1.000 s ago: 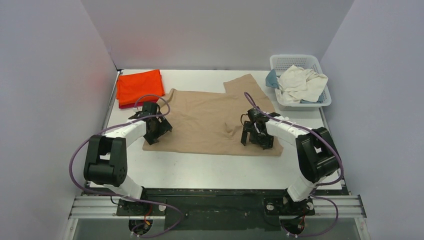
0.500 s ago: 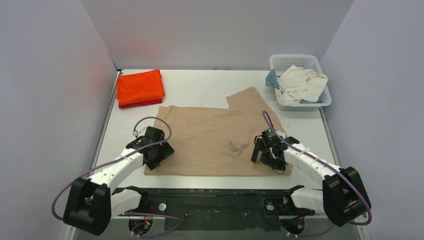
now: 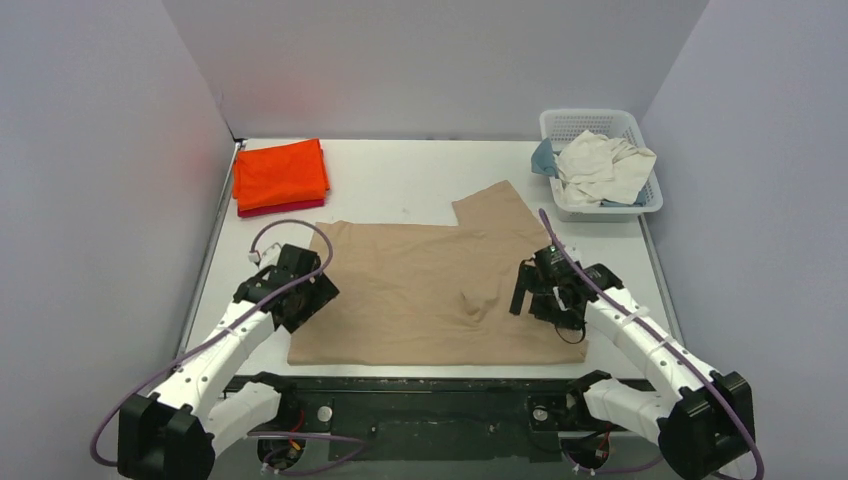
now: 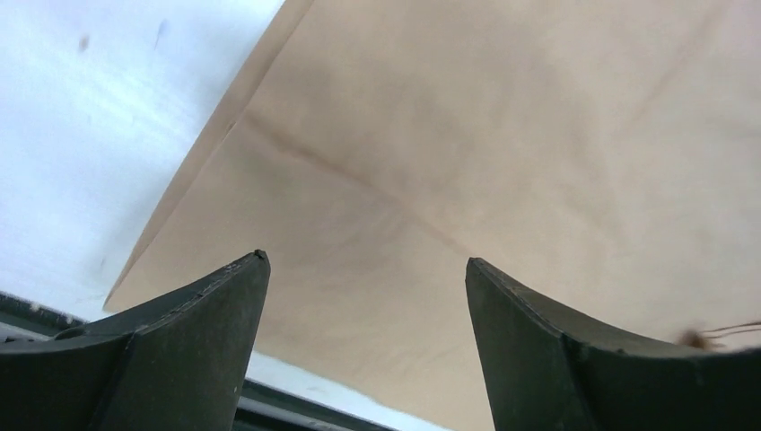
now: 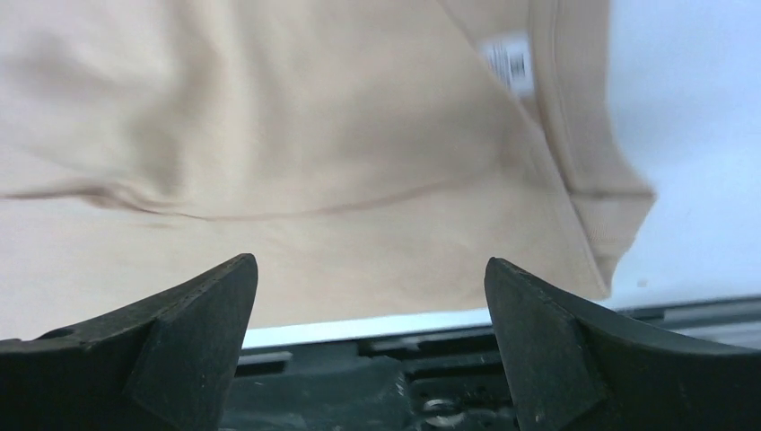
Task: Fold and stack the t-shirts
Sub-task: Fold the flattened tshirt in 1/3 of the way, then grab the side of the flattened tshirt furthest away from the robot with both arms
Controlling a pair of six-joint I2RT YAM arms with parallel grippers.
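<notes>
from my overhead view the tan t-shirt (image 3: 440,290) lies spread flat on the white surface (image 3: 400,170), filling the middle and reaching the 6 o'clock edge, with one sleeve poking out toward 1 o'clock and a small wrinkle near its centre. the left fingers (image 4: 179,350) sit over the shirt's 9 o'clock edge, spread wide apart, with nothing pinched; in the left wrist view the tan cloth fills the gap between them and runs on toward 12 o'clock, and its near corner shows at 7 o'clock beside the left tip. the right fingers (image 5: 188,332) are over the shirt's 3 o'clock edge, also spread wide and holding nothing; in the right wrist view the hem crosses the gap between them and a white label (image 5: 507,58) shows at 1 o'clock. i cannot tell whether either pair of tips touches the cloth. a folded orange t-shirt (image 3: 280,172) rests on a dark red t-shirt (image 3: 275,210) at the surface's 10 o'clock corner. at 2 o'clock a white basket (image 3: 600,120) holds a crumpled cream-white t-shirt (image 3: 605,165) and a blue t-shirt (image 3: 543,158).
</notes>
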